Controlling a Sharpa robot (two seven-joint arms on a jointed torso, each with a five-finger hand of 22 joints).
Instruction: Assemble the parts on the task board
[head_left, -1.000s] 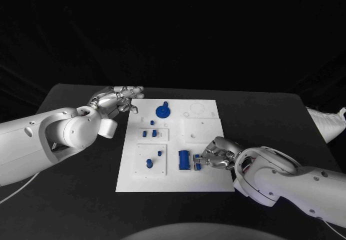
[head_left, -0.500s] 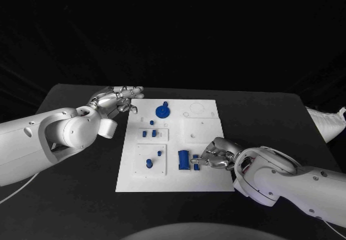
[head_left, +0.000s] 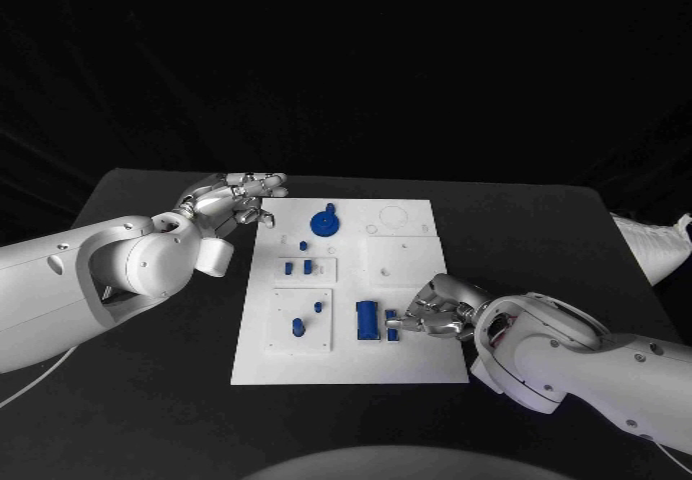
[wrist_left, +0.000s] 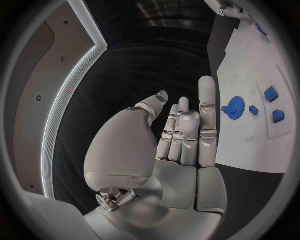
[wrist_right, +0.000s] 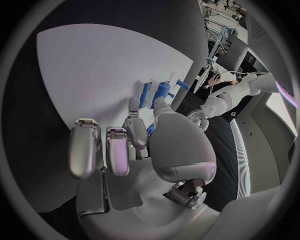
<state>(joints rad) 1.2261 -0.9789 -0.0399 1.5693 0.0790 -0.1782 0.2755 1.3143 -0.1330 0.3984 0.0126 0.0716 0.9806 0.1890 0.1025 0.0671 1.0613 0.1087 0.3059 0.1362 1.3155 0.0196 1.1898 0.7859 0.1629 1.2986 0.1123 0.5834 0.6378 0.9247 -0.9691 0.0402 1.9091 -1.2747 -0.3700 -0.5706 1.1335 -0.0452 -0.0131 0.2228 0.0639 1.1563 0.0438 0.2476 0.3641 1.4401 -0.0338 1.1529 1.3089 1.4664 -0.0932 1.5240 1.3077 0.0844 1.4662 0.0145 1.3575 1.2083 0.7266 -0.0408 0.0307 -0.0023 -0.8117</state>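
At the upper left of the head view the left robot hand hovers over the dark surface just off the task board's upper left corner, fingers straight and apart, holding nothing. Just to its right on the board lies a round toothed blue gear, with small blue pegs below it. The board is a flat white matte plate. At lower centre stands a blue block, its long axis running up and down the frame. Immediately to its right, the right robot hand is much the nearer, fingers curled at a small blue piece beside the block; whether it actually pinches that piece I cannot tell. The parts look like hard, smooth plastic.
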